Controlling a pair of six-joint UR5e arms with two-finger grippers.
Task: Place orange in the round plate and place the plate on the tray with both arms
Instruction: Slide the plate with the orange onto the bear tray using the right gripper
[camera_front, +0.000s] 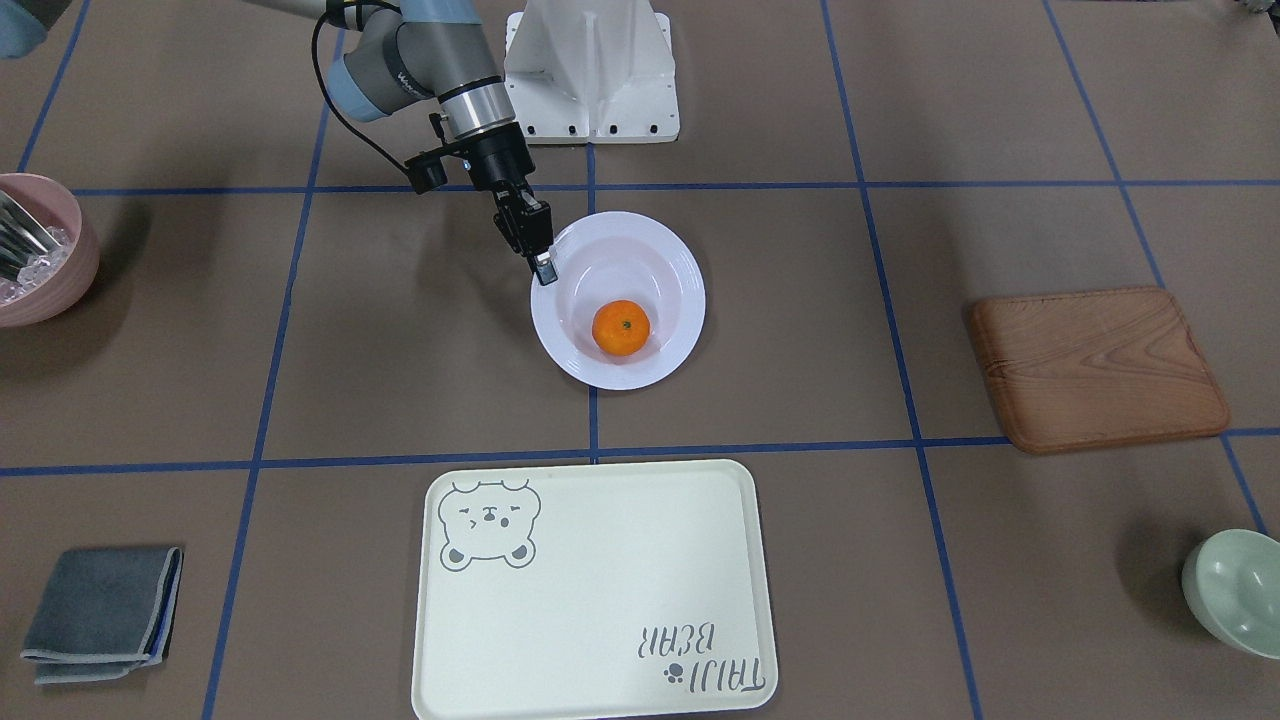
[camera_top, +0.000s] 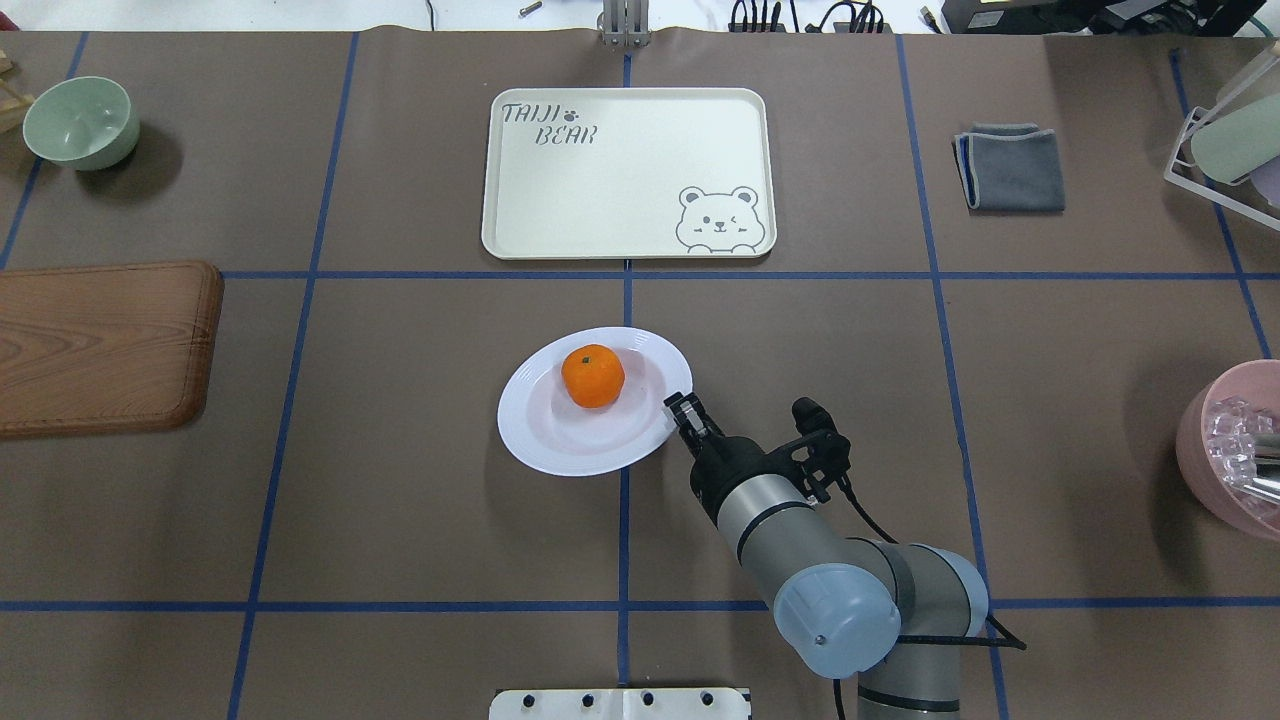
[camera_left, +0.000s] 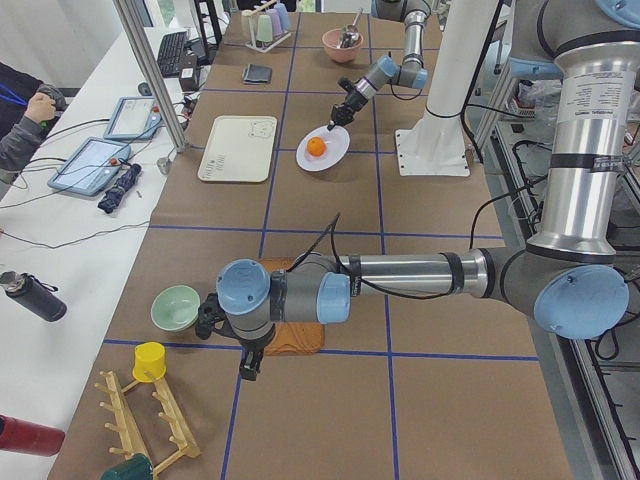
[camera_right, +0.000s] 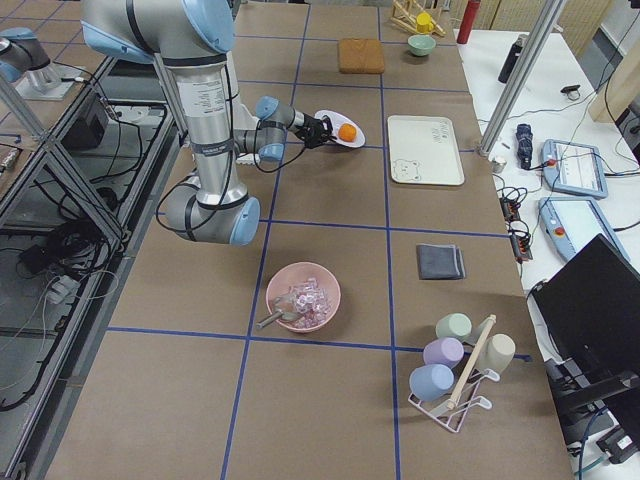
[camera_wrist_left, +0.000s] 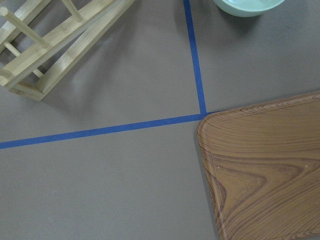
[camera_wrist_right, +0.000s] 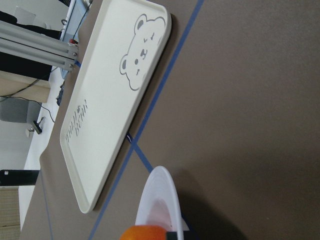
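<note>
One orange (camera_top: 593, 376) sat in the round plate (camera_top: 540, 435) at mid-tabletop, as you watched.
The right gripper (camera_top: 682, 404) had its jaws pinched narrow on the plate's rim on the robot's side. The tray (camera_top: 620, 190) lay apart, toward your edge of the tabletop. The left gripper (camera_left: 248, 366) hung by the wooden board (camera_top: 100, 345) near the tabletop's left end; you could not tell its jaws' state.

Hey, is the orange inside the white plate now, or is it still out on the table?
In the plate. The orange sits in the round plate, down in its well, with white rim all around it.
</note>
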